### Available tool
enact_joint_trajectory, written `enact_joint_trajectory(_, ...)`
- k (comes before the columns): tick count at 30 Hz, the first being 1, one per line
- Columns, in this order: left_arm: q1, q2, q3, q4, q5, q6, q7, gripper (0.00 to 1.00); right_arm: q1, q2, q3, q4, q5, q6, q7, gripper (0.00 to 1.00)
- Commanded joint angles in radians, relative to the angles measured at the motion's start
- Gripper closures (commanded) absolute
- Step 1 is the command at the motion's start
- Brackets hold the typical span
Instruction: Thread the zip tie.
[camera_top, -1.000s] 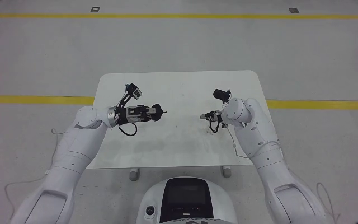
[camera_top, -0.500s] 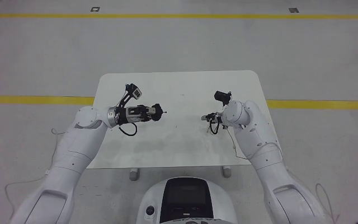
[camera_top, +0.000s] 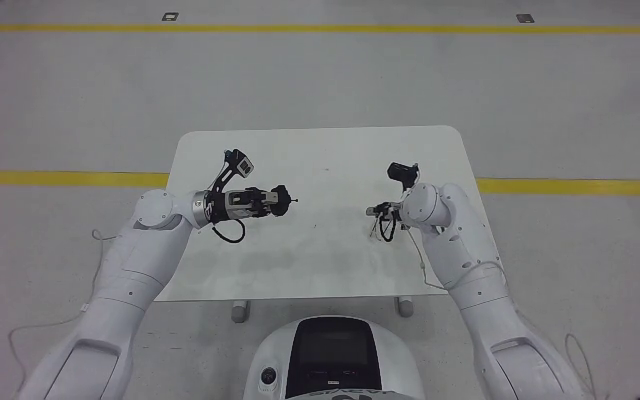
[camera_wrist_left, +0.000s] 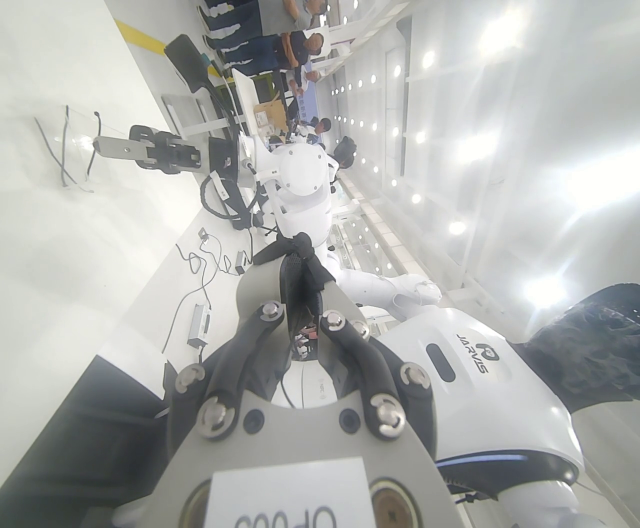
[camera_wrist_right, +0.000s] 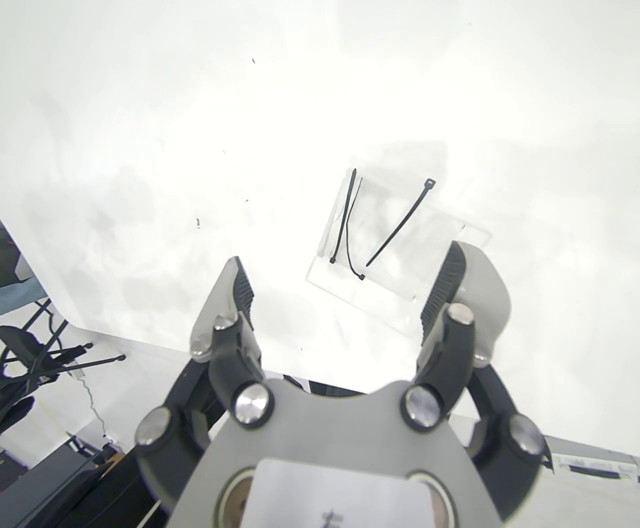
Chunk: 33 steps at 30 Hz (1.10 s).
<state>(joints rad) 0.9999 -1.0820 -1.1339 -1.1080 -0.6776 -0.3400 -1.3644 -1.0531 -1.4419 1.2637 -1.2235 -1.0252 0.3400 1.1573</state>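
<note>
My left gripper (camera_top: 289, 201) hovers over the left half of the white table (camera_top: 320, 150), shut on a black zip tie (camera_wrist_left: 296, 248) whose end pokes out past the fingertips. My right gripper (camera_wrist_right: 342, 290) is open over the table's right half, with nothing between its ribbed pads (camera_wrist_right: 440, 285). Just ahead of it lies a clear flat tray (camera_wrist_right: 395, 285) holding three black zip ties: one straight (camera_wrist_right: 400, 225) and two crossing (camera_wrist_right: 345, 230). The left wrist view shows the right gripper (camera_wrist_left: 100, 145) beside that tray (camera_wrist_left: 80, 150).
The table's near edge (camera_wrist_right: 165, 347) runs well away from my right gripper. Cables and a power brick (camera_wrist_left: 197, 325) lie on the floor beyond the table. Bare tabletop separates the two grippers.
The right arm has drawn back slightly toward the table's right side, its gripper moving a little away from the centre. The left arm has stayed still with the zip tie.
</note>
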Motion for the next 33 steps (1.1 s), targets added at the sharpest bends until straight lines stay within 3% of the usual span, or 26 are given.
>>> enact_joint_trajectory(1,0.000,0.000,0.000,0.000,0.000,0.000,0.000,1.00,-0.002,-0.002,0.005,-0.001,-0.003,0.000,0.002,0.59)
enact_joint_trajectory(11,0.000,0.000,0.000,0.000,0.000,0.000,0.000,1.00,0.004,-0.022,0.028,0.046,-0.041,0.000,-0.025,0.64)
enact_joint_trajectory(14,0.000,0.000,0.000,0.000,0.000,0.000,0.000,1.00,0.009,-0.030,0.031,0.067,-0.055,0.000,-0.030,0.71)
enact_joint_trajectory(26,0.000,0.000,0.000,0.000,0.000,0.000,0.000,1.00,0.037,-0.059,0.051,0.152,-0.095,0.000,-0.040,0.66)
enact_joint_trajectory(33,0.000,0.000,0.000,0.000,0.000,0.000,0.000,1.00,0.043,-0.073,0.065,0.173,-0.108,0.000,-0.033,0.68)
